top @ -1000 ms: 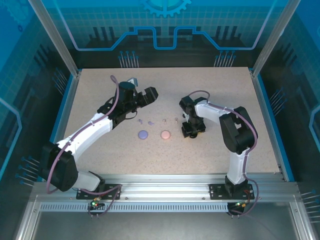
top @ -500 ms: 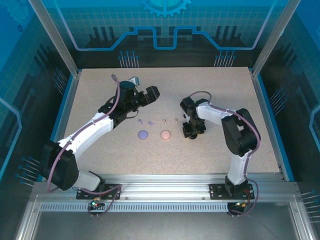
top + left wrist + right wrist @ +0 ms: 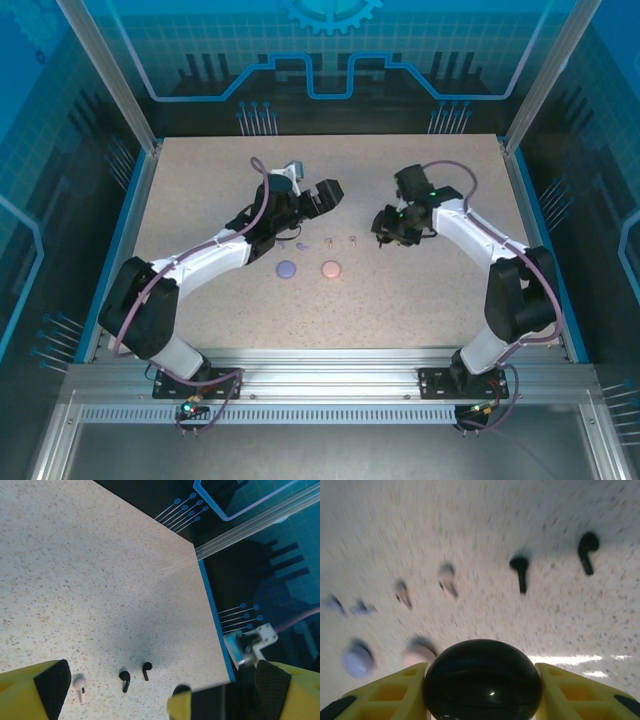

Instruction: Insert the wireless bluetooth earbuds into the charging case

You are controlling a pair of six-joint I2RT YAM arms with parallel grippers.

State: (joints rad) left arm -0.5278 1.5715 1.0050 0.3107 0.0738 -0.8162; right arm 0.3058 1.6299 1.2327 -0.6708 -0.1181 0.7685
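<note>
right wrist cam: r gripper (image 3: 482, 672) part-closed, fingers clamped on round black case (image 3: 480, 695). two black earbuds (image 3: 520, 572) lie loose on table (image 3: 470, 520) beyond it; pink pair (image 3: 447, 577) and lilac pair (image 3: 362, 609) blurred, further left. left wrist cam: l gripper (image 3: 160, 695) spread wide, holding nothing.

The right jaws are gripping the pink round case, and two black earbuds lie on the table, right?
No: the right jaws grip the black case, as the right wrist view shows. The two black earbuds do lie on the table.
</note>
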